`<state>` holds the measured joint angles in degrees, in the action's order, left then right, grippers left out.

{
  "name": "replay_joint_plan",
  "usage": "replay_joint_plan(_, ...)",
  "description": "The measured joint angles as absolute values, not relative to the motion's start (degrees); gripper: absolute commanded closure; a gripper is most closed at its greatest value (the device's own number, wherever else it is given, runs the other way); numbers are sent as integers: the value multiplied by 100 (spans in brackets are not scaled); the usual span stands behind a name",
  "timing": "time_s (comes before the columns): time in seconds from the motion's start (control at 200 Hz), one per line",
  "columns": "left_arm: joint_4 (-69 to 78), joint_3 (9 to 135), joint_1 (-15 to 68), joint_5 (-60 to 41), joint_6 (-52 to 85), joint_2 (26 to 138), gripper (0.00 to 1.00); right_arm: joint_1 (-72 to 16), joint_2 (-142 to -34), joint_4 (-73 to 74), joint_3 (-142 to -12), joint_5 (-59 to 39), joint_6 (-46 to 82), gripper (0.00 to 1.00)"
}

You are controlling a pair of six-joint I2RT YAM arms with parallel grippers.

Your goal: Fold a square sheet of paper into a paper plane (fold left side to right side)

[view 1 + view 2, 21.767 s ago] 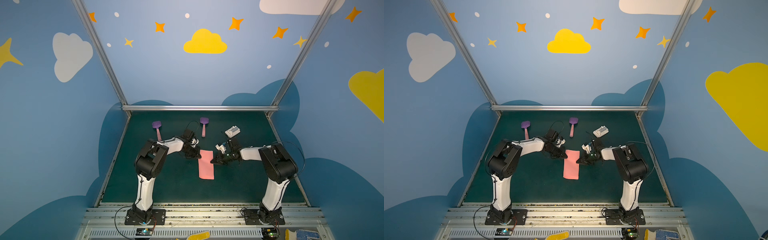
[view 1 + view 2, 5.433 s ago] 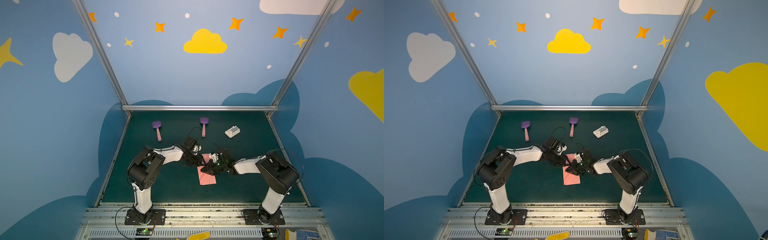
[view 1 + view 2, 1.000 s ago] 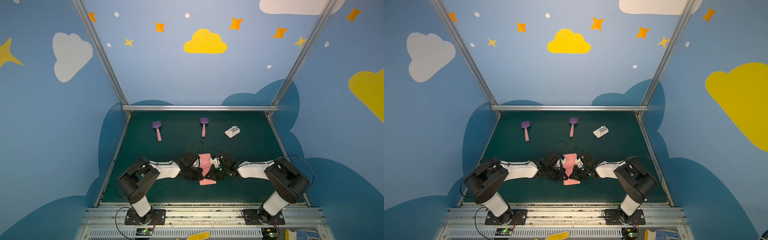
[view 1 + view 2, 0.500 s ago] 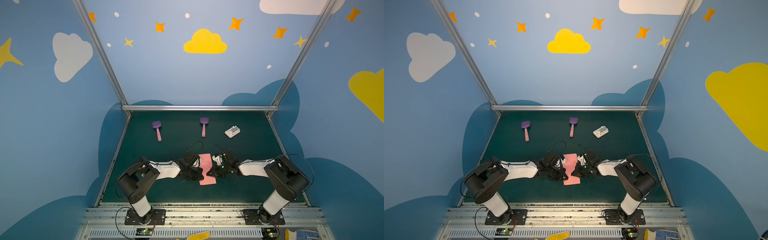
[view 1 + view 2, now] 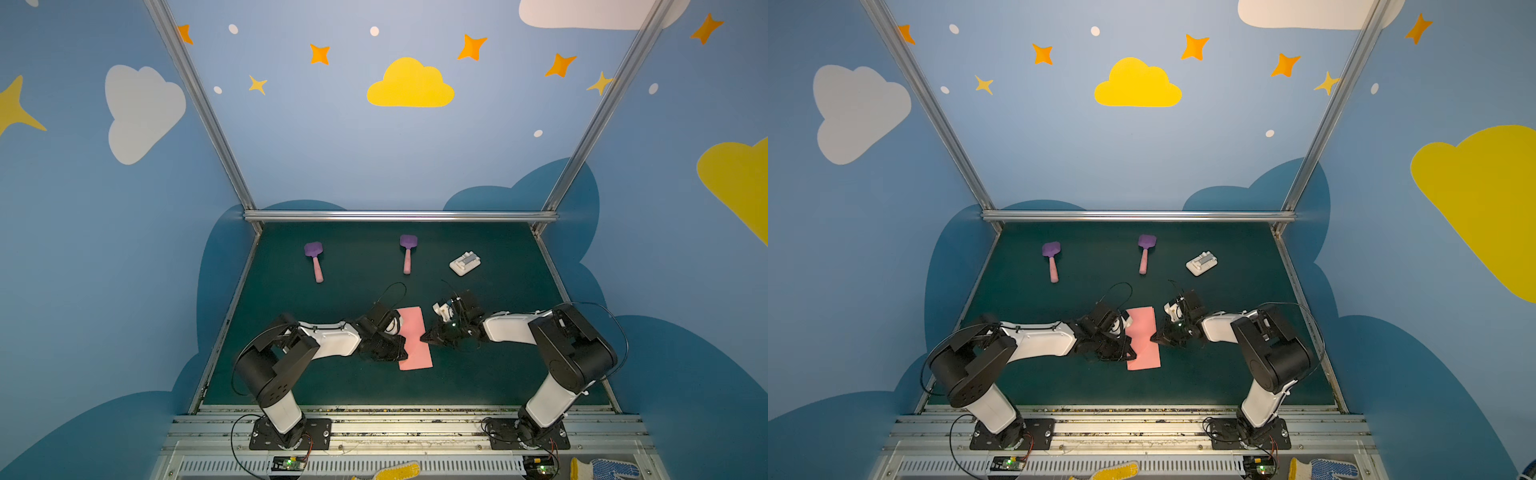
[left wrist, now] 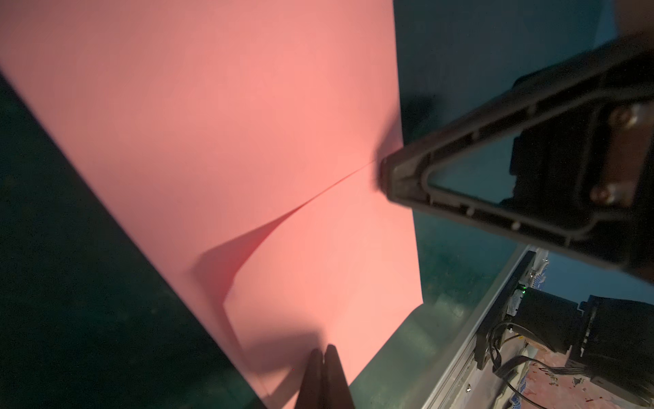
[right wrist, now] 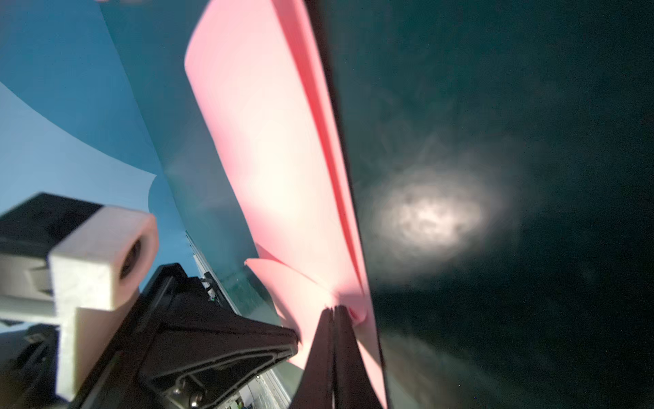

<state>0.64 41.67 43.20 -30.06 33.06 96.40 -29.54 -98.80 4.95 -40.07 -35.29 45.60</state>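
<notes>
The square sheet of paper (image 5: 412, 332) (image 5: 1143, 337) lies on the green mat as a narrow salmon-pink rectangle, folded double. In the left wrist view one flap of the paper (image 6: 247, 141) lifts slightly along a slanted edge. No paper plane is in view. My left gripper (image 5: 401, 348) (image 6: 323, 348) is shut, its tips resting on the sheet near its left edge. My right gripper (image 5: 424, 337) (image 7: 334, 310) is shut too, its tips touching the paper (image 7: 269, 159) at the right edge. Its finger (image 6: 389, 177) shows in the left wrist view against that edge.
Two purple spatulas with pink handles (image 5: 314, 259) (image 5: 407, 251) lie at the back of the mat, a small white block (image 5: 465, 263) to their right. A metal rail (image 5: 395, 411) runs along the front edge. Blue walls close in the sides.
My right gripper has slid right, off the middle of the paper to its right edge. The sheet now lies flatter and more of it shows. The left arm now holds still.
</notes>
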Motion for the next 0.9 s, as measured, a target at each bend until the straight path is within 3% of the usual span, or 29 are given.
replay_joint_plan(0.4,62,4167,4320,-3006,3306,9640,96,-2453,-9507,-152,-4121,-3389,4257,100)
replay_joint_plan(0.601,64,4167,4320,-3006,3306,9640,96,-2978,-8770,-338,-4077,-3275,4327,100)
replay_joint_plan(0.896,64,4167,4320,-3009,3306,9640,96,-3680,-9330,-246,-4276,-3175,4530,100)
